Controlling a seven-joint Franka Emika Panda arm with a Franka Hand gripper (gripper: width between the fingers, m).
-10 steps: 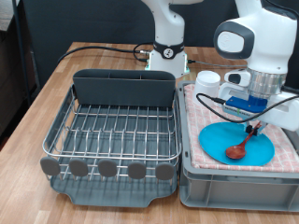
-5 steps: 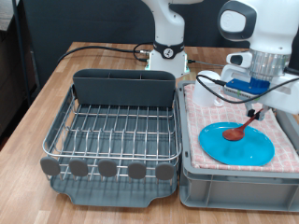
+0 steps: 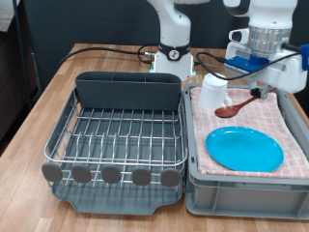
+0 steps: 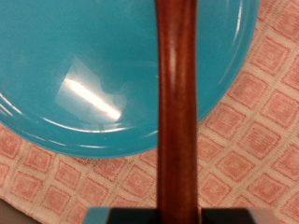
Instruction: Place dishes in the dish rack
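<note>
My gripper (image 3: 260,91) is shut on the handle of the reddish-brown wooden spoon (image 3: 235,106) and holds it tilted in the air above the tub, bowl end hanging towards the white mug (image 3: 213,94). The bright-blue plate (image 3: 245,148) lies flat on the pink checked cloth (image 3: 293,124), below the spoon. In the wrist view the spoon handle (image 4: 177,103) runs down the middle, with the plate (image 4: 84,65) and the cloth (image 4: 262,140) beneath. The silver wire dish rack (image 3: 121,135) with its dark grey caddy (image 3: 128,92) stands at the exterior view's left and holds nothing.
The grey tub (image 3: 241,189) that holds the cloth stands right against the rack's side. The robot base (image 3: 175,53) and black cables (image 3: 97,50) are behind the rack. The wooden table (image 3: 39,106) shows at the exterior view's left.
The gripper has risen with the spoon, lifting it off the blue plate and carrying it up and towards the mug. The plate now lies bare.
</note>
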